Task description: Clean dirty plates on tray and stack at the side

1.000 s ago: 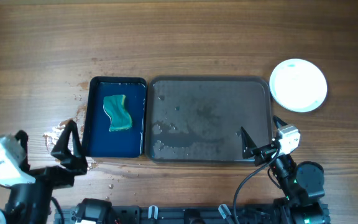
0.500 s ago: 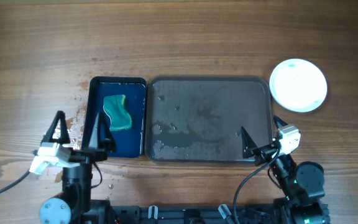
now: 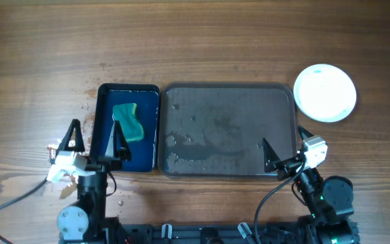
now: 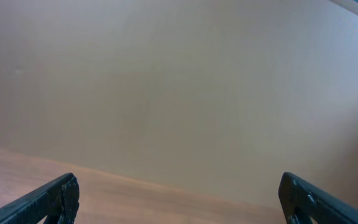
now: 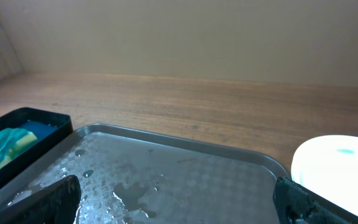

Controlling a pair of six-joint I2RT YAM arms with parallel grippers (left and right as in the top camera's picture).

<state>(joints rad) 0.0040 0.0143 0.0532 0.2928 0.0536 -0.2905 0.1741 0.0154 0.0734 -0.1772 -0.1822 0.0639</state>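
White plate (image 3: 325, 93) with blue smear, dark grey diamond-textured tray (image 3: 229, 108), dark-blue small tray (image 3: 147, 152), green sponge (image 3: 128, 123), brown wood-grain table (image 3: 181, 41)

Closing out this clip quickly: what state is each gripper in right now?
Left gripper: open, holding nothing.
Right gripper: open, holding nothing.
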